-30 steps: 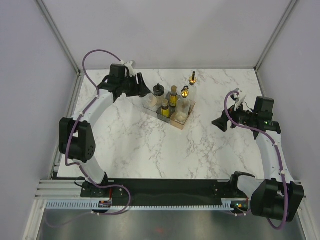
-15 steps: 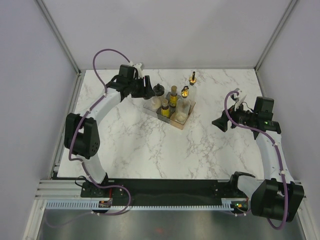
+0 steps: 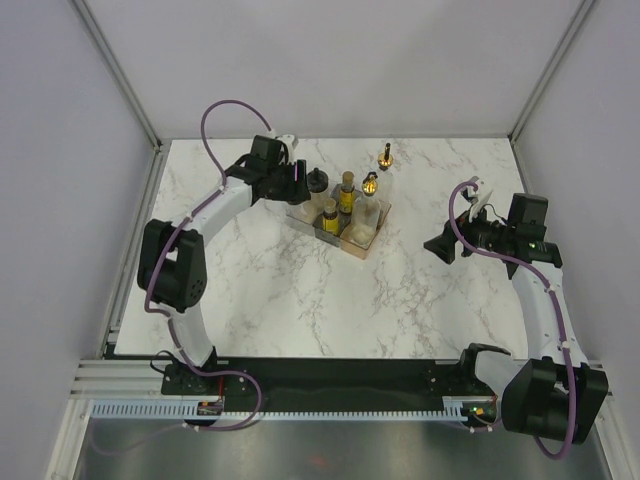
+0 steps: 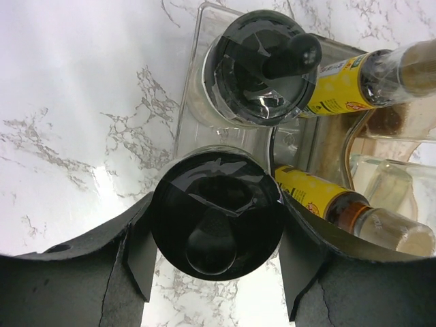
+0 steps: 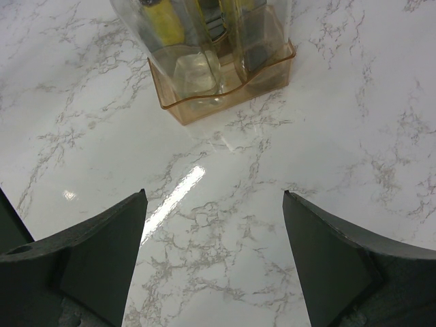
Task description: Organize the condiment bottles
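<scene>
The marbled surface (image 3: 300, 290) carries a compartment tray (image 5: 225, 95), clear at one end and peach at the other. The right tool (image 5: 212, 204) hangs wide open over the surface, near the peach end. The left tool (image 4: 216, 272) straddles a squat black-capped bottle (image 4: 216, 218) in the tray's clear end. Its fingers (image 4: 136, 262) sit close on both sides, but whether they press the bottle cannot be told. One tall gold-topped bottle (image 3: 371, 185) stands in the peach end, the other tall bottle (image 3: 384, 155) there too, farther back. A second black-capped bottle (image 4: 262, 68) sits in the clear compartment. Two tiny amber bottles (image 4: 338, 87) (image 4: 317, 199) stand in the tray beside it.
</scene>
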Controlling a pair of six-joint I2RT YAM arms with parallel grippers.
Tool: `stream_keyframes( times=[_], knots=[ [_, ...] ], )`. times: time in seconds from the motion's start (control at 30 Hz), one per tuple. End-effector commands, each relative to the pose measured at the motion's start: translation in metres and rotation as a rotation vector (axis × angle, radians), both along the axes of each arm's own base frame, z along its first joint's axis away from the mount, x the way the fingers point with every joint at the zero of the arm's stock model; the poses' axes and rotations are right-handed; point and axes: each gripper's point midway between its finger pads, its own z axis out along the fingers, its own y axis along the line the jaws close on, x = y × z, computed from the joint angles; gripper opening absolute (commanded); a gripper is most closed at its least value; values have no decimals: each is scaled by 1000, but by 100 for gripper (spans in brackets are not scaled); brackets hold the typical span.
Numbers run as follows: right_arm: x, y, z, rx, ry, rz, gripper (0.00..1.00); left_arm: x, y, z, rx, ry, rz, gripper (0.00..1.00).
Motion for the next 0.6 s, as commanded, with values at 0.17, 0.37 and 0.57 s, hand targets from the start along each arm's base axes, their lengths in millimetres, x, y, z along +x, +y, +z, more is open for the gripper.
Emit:
stream_keyframes(
  times=[0.17,0.37,0.57],
  knots=[
    [3,2,15,-20,-66,26,90,22,0,13,88,-120,8,58],
    [3,2,15,-21,-66,27,90,17,-3,30,69,-159,-14,78],
    [3,1,14,-23,-64,27,90,10,-7,41,44,-175,-45,84]
  ],
)
